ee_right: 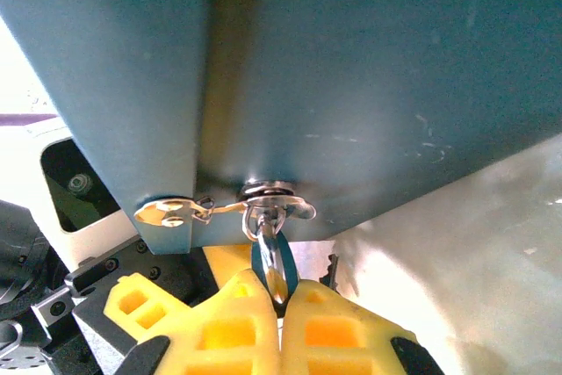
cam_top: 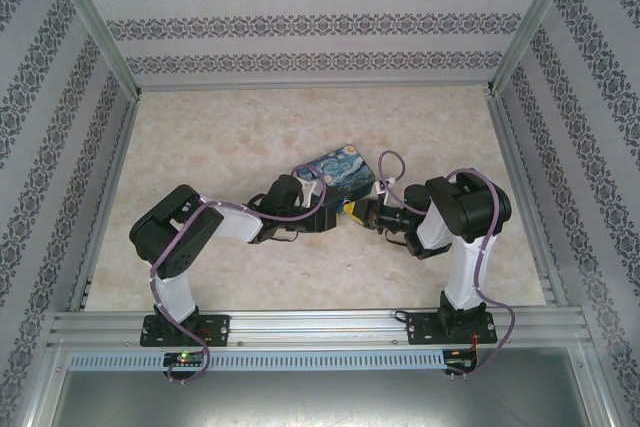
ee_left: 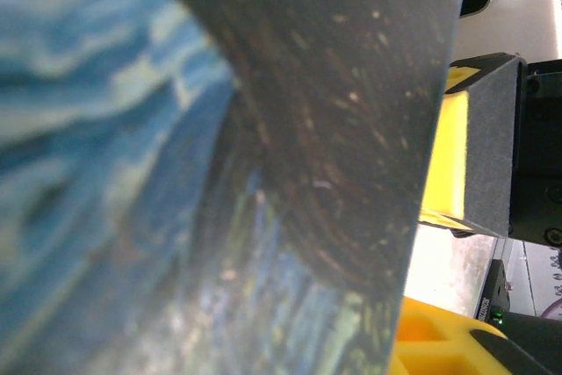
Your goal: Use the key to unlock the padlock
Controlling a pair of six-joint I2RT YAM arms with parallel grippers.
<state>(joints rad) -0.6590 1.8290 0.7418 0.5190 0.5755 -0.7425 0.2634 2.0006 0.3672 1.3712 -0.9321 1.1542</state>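
our right gripper [ee_right: 281, 303] is clenched on the blue padlock [ee_right: 264, 258], which hangs by its silvery shackle from the hasp [ee_right: 176, 211] at the near edge of the starry night box [ee_right: 369, 85]. our left gripper [cam_top: 338, 210] sits against the box's near left side; we cannot tell whether it grips.

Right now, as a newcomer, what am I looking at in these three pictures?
These are two robot arms bolted at the near edge of a table. One picture looks down from above; the other two come from cameras on each wrist. Between the arms is a box printed with a starry night. The right gripper, two yellow fingers, is pinched shut on a tiny blue padlock hanging from the box's silvery latch. The left gripper is close against the box; whether it grips it I cannot tell.
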